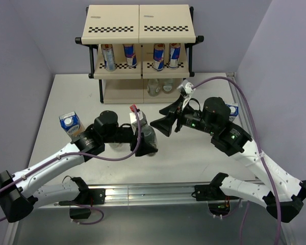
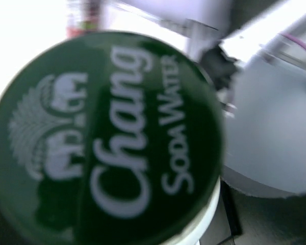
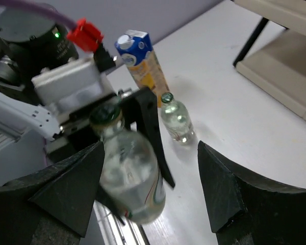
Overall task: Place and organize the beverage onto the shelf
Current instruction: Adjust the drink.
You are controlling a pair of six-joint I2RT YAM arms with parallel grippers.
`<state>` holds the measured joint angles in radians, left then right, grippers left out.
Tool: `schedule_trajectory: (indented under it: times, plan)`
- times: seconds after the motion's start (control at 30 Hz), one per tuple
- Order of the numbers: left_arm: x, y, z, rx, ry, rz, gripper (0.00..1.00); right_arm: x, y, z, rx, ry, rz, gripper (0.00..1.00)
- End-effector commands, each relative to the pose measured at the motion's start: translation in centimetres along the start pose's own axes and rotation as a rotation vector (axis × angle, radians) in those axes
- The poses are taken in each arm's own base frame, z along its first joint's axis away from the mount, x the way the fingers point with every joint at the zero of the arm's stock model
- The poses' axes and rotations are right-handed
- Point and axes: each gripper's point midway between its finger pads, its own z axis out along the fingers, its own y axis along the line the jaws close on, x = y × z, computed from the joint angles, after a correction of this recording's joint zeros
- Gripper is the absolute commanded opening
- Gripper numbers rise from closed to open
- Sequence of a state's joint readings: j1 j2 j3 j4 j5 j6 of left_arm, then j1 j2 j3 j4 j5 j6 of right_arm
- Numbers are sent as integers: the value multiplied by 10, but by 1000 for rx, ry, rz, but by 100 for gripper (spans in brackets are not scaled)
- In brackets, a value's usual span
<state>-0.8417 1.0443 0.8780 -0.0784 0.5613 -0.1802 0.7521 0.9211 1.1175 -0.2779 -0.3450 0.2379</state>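
Left claw (image 1: 144, 142): grips the Chang soda water bottle (image 3: 126, 176) by its body, holds it over the middle of the surface (image 1: 92, 89), probably to hand across. Right claw (image 1: 162, 124): gapes wide and empty just beside that bottle, seemingly to receive it. Shelf (image 1: 140, 23) at the far edge: carries four cans (image 1: 130, 55) already.

The white table (image 1: 183, 158) is carrying the shelf (image 1: 139, 30) at its far edge, a yellow carton (image 1: 70, 124) at left, another carton (image 1: 232, 111) at right and one upright bottle (image 3: 176, 118). Four cans (image 1: 130, 55) are standing on the shelf's middle tier, two bottles (image 1: 153, 88) below.
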Motion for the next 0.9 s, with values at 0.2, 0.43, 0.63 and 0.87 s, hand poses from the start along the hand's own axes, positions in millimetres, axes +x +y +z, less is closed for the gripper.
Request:
schedule_trajectory:
  times: [0.2,0.43,0.63,0.87]
  plan:
    - [-50,-70,-6,336,-152,234,0,-12,54,5,-303,-6,-16,80]
    - [-51,-68,1,331,-127,222,0,-5,66,4,-386,1,-13,77]
    - [-54,-73,3,350,-123,229,0,9,59,18,-347,42,-9,72]
    - [-54,-73,2,343,-122,237,0,16,57,21,-339,40,-28,42]
